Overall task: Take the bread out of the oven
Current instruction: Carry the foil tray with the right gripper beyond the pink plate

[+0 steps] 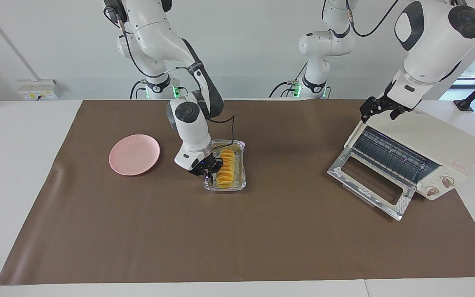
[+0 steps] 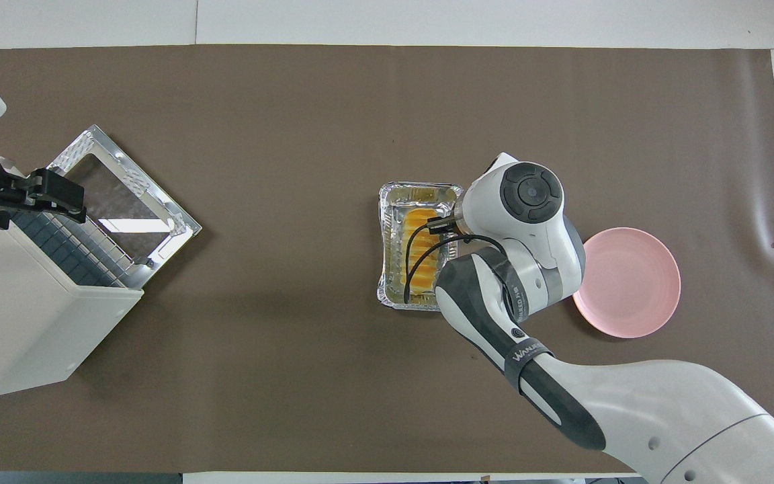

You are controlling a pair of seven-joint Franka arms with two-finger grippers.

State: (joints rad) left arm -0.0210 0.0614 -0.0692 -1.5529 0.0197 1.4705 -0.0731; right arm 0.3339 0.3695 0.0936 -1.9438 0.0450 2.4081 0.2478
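Note:
The golden ridged bread lies in a crinkled foil tray in the middle of the table; both also show in the overhead view, the bread and the tray. My right gripper is down at the tray's rim on the plate's side, right beside the bread; in the overhead view its own wrist hides it. The cream-white oven stands at the left arm's end of the table with its glass door folded down open. My left gripper is open and empty over the oven's top front edge.
A pink round plate lies empty beside the tray, toward the right arm's end of the table. A brown mat covers the table. The oven's wire rack shows bare inside the open door.

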